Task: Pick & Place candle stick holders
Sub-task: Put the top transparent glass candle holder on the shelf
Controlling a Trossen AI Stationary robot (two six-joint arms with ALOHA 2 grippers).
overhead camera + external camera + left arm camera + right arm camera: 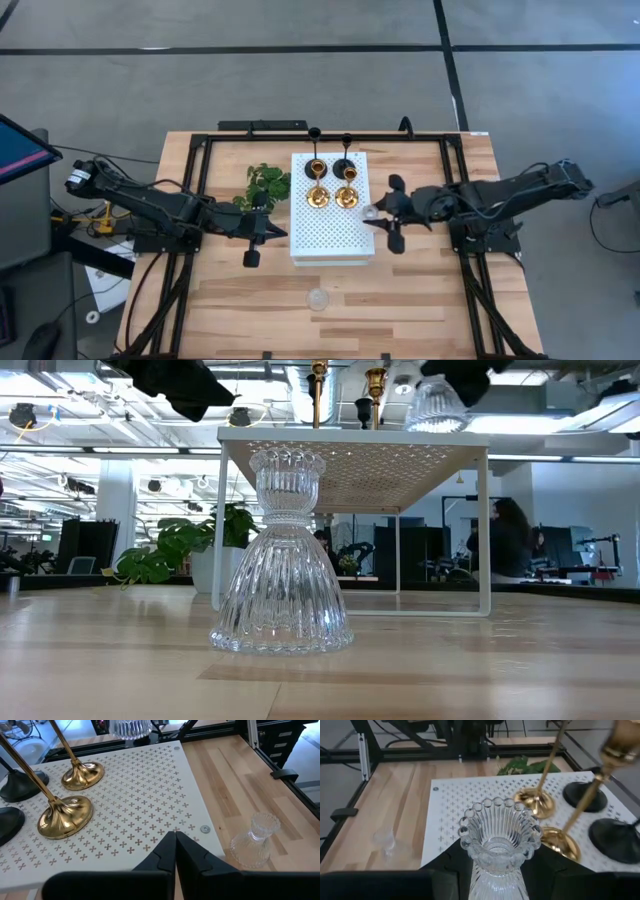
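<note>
Ribbed glass holder (497, 840) in right gripper (495, 870)

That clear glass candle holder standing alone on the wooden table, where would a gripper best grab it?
Probably at the narrow waist of the lone glass holder, between its flared cup and wide bell-shaped base. It stands upright, so a gripper coming down from above, or level from the side, could close on that neck. The ribbed base looks too broad. The left gripper, shut and empty, is nearer.

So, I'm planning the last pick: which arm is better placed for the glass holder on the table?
Left. The left gripper is empty and shut by the board, nearer that holder; the right gripper holds the other glass one.
</note>
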